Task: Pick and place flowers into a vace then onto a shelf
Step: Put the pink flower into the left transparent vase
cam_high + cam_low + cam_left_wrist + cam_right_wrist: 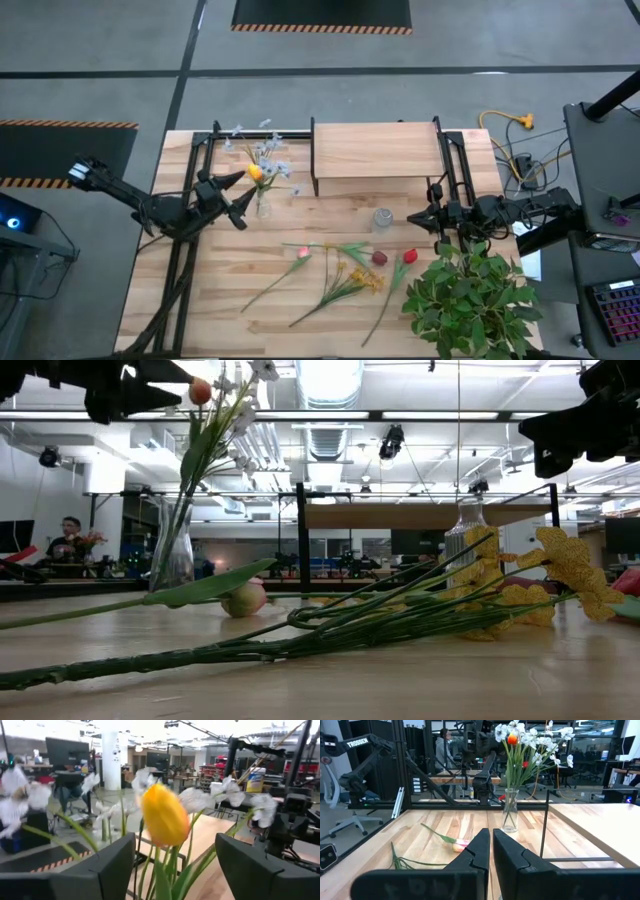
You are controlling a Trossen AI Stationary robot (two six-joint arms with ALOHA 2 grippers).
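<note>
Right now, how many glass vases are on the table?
2. The full vase stands by the left tool; the empty vase stands near the shelf. None seems hidden.

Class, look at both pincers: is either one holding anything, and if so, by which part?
Nothing is held. The left pincer stands open around the yellow tulip's stem without gripping; the right pincer is shut on nothing.

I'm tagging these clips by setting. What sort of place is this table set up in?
Probably a large robotics lab or workshop. Behind the wooden table there is an open hall with ceiling ducts, desks with monitors, and another robot arm on a frame.
</note>
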